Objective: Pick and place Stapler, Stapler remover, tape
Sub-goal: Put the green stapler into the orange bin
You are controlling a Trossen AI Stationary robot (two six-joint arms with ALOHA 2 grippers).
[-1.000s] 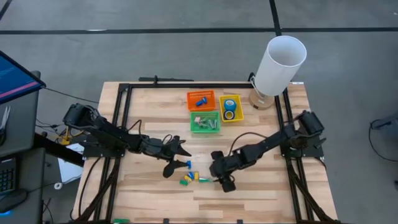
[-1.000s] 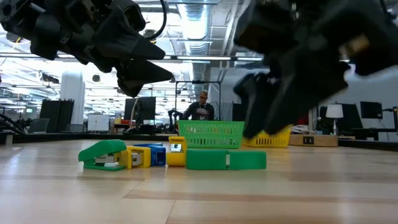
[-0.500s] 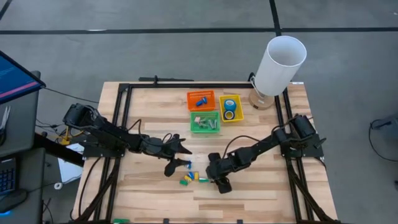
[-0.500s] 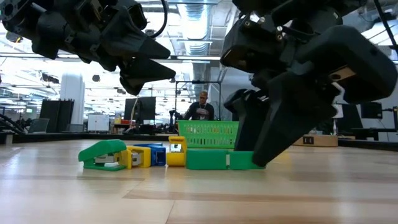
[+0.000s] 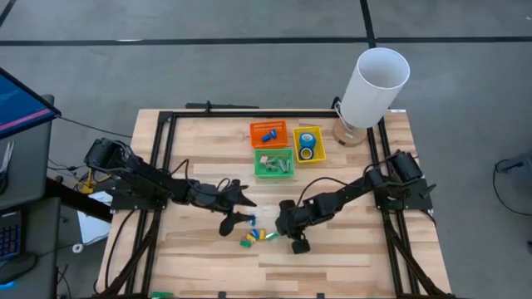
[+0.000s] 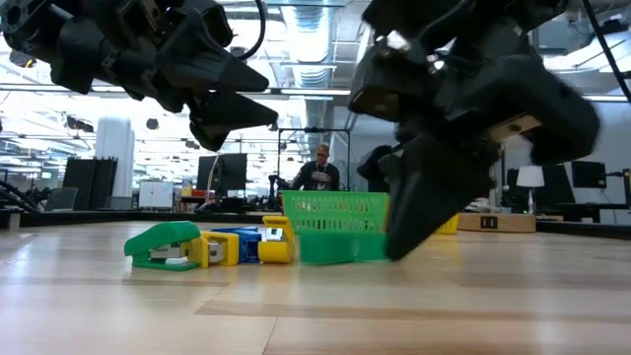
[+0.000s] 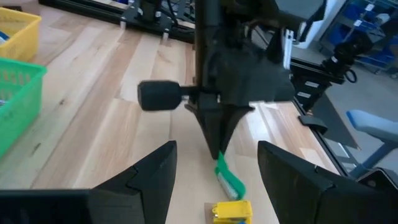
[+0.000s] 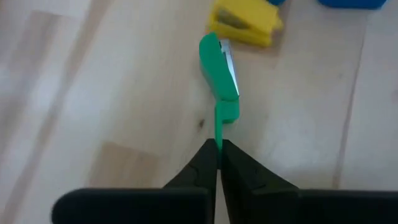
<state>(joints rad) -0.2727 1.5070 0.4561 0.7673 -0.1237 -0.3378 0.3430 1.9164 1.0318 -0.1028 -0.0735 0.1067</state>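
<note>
Now that the right claw (image 8: 217, 163) has dropped from its hover a second ago, its fingers are pinched on the tail of the green stapler, which lies on the table (image 5: 349, 249) beside a yellow stapler (image 8: 245, 22); grasp looks made, lift due. Left claw (image 5: 239, 205) hovers nearby, partly open and empty

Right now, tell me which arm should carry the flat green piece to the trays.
Right. The right gripper is already pinched shut on the tail end of the flat green piece, which lies on the table. The left gripper hovers open near the small pile, holding nothing.
</note>
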